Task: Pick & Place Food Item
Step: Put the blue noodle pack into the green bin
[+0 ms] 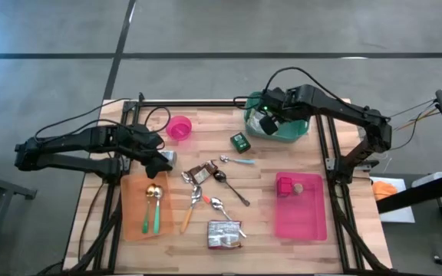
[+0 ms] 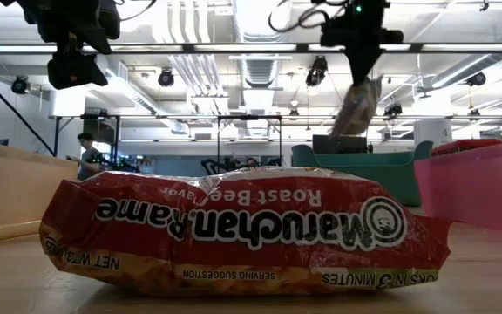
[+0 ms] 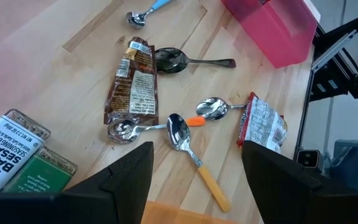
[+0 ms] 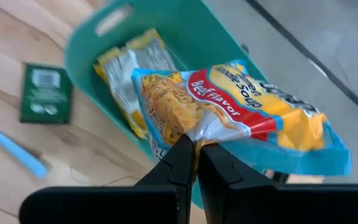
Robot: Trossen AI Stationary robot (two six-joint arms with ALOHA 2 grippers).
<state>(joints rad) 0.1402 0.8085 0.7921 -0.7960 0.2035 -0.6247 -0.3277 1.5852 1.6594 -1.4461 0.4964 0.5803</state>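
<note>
My right gripper (image 4: 196, 155) is shut on a Beef Flavor ramen packet (image 4: 241, 106) above the teal bin (image 4: 166, 18) at the table's far right; the gripper also shows in the high view (image 1: 269, 116). A yellow packet (image 4: 126, 68) lies inside the bin. My left gripper (image 3: 197, 186) is open and empty, hovering over the table's left half (image 1: 159, 157), near a bagel-seasoning jar (image 3: 8, 146). A second ramen packet (image 1: 225, 234) lies flat near the front edge. My right gripper pinches the packet's sealed edge (image 4: 194, 138) between its two fingers, at the middle of one long side. The fingers come from above, pointing down. The packet hangs tilted below them (image 2: 360, 105), lifted clear over the teal bin.
A pink bin (image 1: 301, 211) with a pink item stands at the right front. A brown packet (image 3: 132, 81), several spoons (image 3: 179, 134), a green tin (image 1: 240, 141), a pink bowl (image 1: 179, 127) and an orange board (image 1: 148, 207) with utensils lie mid-table and left.
</note>
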